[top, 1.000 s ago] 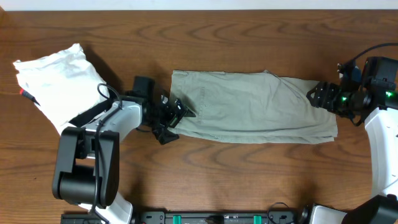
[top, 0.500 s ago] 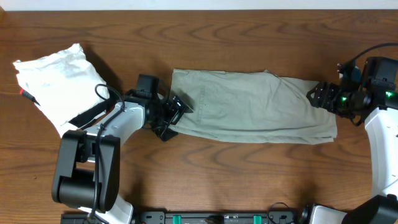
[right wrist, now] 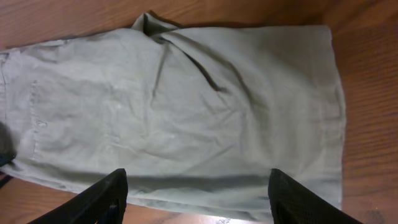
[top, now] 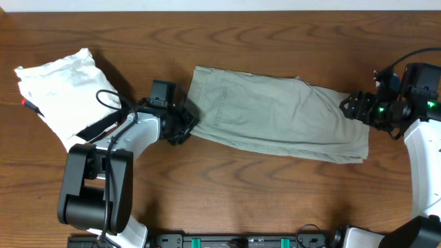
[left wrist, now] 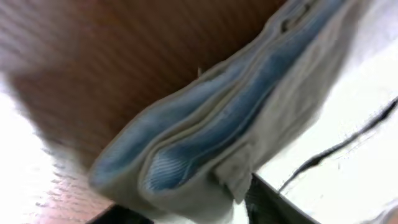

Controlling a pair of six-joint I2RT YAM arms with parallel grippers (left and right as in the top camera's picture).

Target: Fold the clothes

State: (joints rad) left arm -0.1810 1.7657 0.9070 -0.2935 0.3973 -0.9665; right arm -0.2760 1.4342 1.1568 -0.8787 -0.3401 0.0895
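Note:
The clothes are one greyish-khaki garment, folded lengthwise and lying slanted across the middle of the table. My left gripper is at its left end, still closing on the thick layered edge. In the left wrist view that edge fills the frame, bunched between my dark fingers. My right gripper hovers over the garment's right end, open. In the right wrist view the cloth lies flat below, with both fingers spread wide over its near edge and holding nothing.
A white folded garment lies at the far left, behind my left arm, with a small red item at its edge. Bare wooden table runs along the front. The arm bases stand at the front edge.
My left gripper slid onto the garment's left end and is still closing on it. That end shifted toward the back, leaving the garment slanted. The right arm has not moved.

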